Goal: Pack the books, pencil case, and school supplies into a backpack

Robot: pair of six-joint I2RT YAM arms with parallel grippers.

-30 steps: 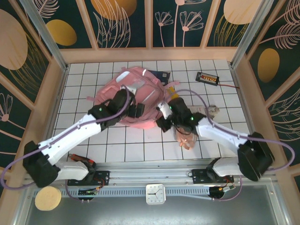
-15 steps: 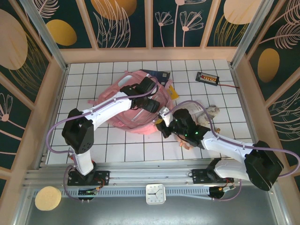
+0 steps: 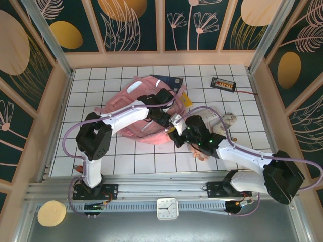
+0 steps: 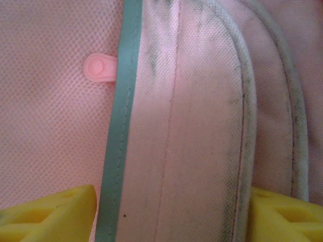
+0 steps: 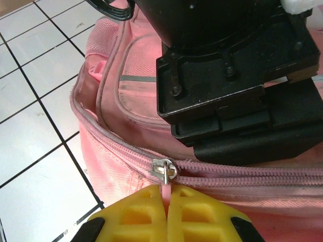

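Backpack [image 3: 144, 132]: pink woven cloth, matt. Close up, fine mesh panel [image 4: 50, 141] beside smoother fabric w/ grey smudges. Trim strip [image 4: 118, 126] is grey-green, smooth, slight sheen. Piping [image 4: 298, 126] is off-white, grubby. Snap [image 4: 100, 67] is pink plastic, glossy. Zip slider [image 5: 164, 169] is bright metal; zip pull [image 5: 165, 189] is pink, material unclear. Right gripper [image 5: 167, 199] fingers [image 5: 133, 214] are yellow plastic, matt. Table [image 3: 131, 161] is white w/ tile pattern, semi-gloss.

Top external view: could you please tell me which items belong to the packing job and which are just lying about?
Job: pink backpack; its zip pull, pinched by the right gripper; navy book; yellow book; clear-and-white packet.
Lying about: black device with orange dots; clock; wooden disc.
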